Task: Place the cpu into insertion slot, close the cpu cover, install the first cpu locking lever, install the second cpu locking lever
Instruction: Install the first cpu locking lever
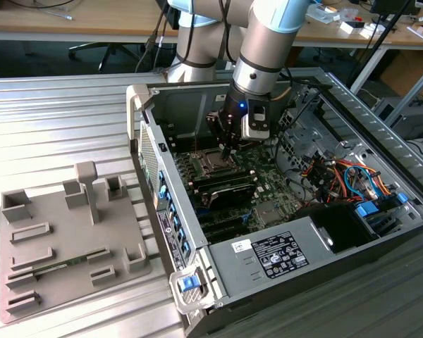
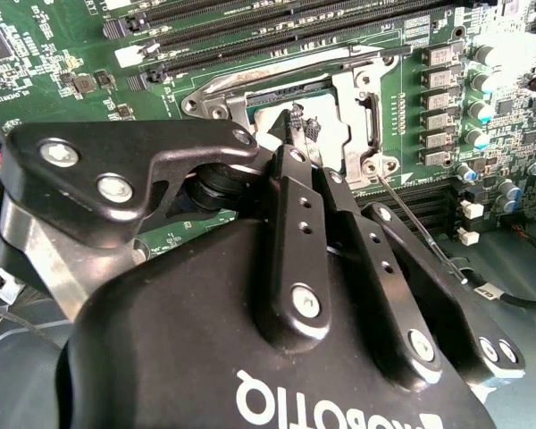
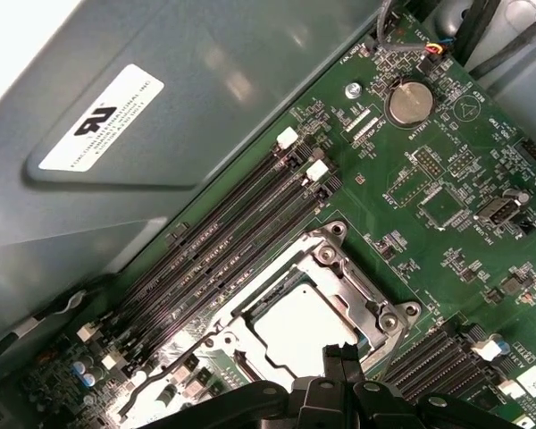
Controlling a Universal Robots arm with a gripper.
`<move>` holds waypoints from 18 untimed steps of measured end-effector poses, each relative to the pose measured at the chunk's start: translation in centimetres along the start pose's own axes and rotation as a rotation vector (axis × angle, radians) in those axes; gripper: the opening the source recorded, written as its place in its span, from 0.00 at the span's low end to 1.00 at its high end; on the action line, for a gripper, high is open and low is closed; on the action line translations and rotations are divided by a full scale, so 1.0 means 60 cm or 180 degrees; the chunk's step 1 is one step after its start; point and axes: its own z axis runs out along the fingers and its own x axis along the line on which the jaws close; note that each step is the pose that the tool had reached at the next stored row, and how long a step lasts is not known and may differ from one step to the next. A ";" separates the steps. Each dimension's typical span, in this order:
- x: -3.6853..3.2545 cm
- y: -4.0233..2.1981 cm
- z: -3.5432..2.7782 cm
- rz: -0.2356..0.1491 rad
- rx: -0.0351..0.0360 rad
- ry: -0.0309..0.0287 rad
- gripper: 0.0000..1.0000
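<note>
Evidently your gripper [image 3: 341, 356], fingers pinched together and empty, hangs at the cpu cover [image 3: 372, 304], closed over the cpu [image 3: 299, 329] seated mid-motherboard; the locking lever [image 2: 422, 239] step, I judge, calls for a steady hooking push.

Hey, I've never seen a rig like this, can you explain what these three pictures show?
This is a robot arm reaching into an open computer case lying on a ribbed metal table. The exterior view comes from a camera off the arm; both wrist views come from cameras riding on the arm, looking at the green motherboard. The black claw is the end effector; its fingers look shut, with nothing held that I can see. Its tip hangs over the processor socket, where the cpu sits, silvery top showing through the cpu cover, a metal frame lying flat over it. At the exterior view's left, a grey parts tray rests on the table.
</note>
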 end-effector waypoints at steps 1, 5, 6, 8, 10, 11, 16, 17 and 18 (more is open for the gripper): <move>0.000 0.000 0.000 -0.0006 0.0000 0.0000 0.11; 0.000 0.000 0.000 -0.0032 0.0000 -0.0003 0.11; 0.000 0.000 0.000 -0.0040 0.0000 -0.0004 0.11; 0.000 0.000 0.000 -0.0054 0.0000 -0.0005 0.11; 0.000 0.000 0.000 -0.0067 0.0000 -0.0006 0.11; 0.000 0.000 0.000 -0.0074 0.0000 -0.0007 0.11; 0.000 0.000 0.000 -0.0118 0.0000 -0.0011 0.11; 0.000 0.000 0.000 -0.0124 0.0000 -0.0011 0.11; 0.000 0.000 0.000 -0.0142 0.0000 -0.0013 0.11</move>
